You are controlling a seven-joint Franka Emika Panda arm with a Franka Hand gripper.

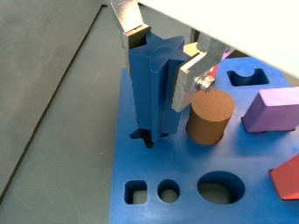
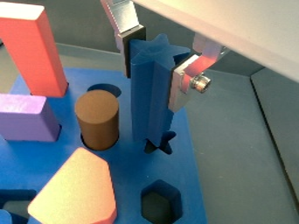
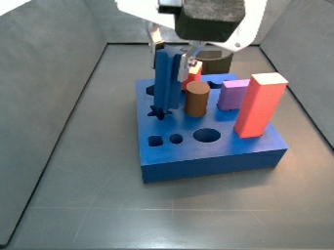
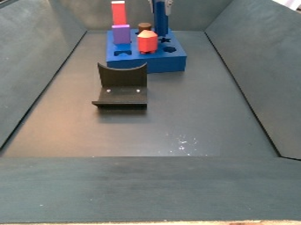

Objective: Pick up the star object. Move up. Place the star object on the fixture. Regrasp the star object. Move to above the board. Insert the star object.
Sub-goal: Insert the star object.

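Observation:
The star object (image 1: 152, 87) is a tall blue star-section prism. It is held upright with its lower end just above the star-shaped hole (image 1: 145, 137) of the blue board (image 1: 251, 210). It shows in both wrist views (image 2: 149, 96) and both side views (image 3: 164, 78) (image 4: 159, 16). The gripper (image 1: 162, 63) straddles its upper end, one silver finger on each side, pads against the star's sides (image 2: 156, 61). In a side view the gripper (image 3: 177, 49) hangs over the board's far left corner.
On the board (image 3: 209, 161) stand a brown cylinder (image 1: 208, 118) close beside the star, a purple block (image 1: 271, 111), a tall red block (image 3: 261, 103) and a salmon piece (image 2: 73, 188). Round and small holes (image 1: 218, 186) are open. The fixture (image 4: 121, 85) stands on the floor before the board.

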